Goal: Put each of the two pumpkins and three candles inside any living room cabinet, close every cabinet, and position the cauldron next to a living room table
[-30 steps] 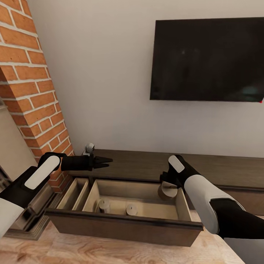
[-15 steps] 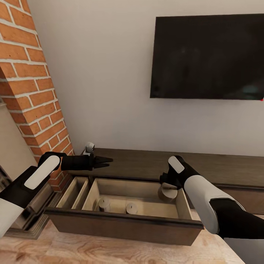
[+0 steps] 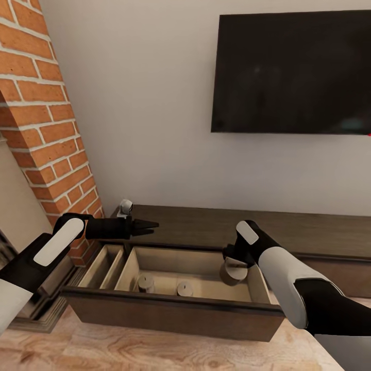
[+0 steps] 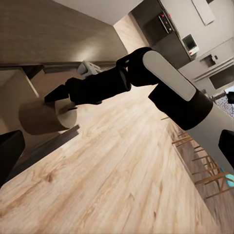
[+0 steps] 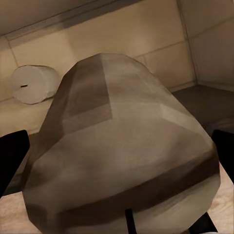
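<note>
The cabinet is a long dark brown console with one wide drawer pulled out, pale inside. Two candles stand on the drawer floor. My right gripper is shut on a third candle, a tan stub held over the drawer's right end, just inside its walls. In the right wrist view that candle sits close between the fingers, with another candle behind it. The left wrist view shows the held candle too. My left gripper hovers open above the drawer's left rear corner, holding nothing.
A large black TV hangs on the wall above the cabinet. A brick column stands close on the left. A small white device sits on my left wrist. Wood floor lies in front of the drawer.
The head view has shifted a little. My right gripper has sunk slightly into the drawer with the candle. The left arm has not moved.
</note>
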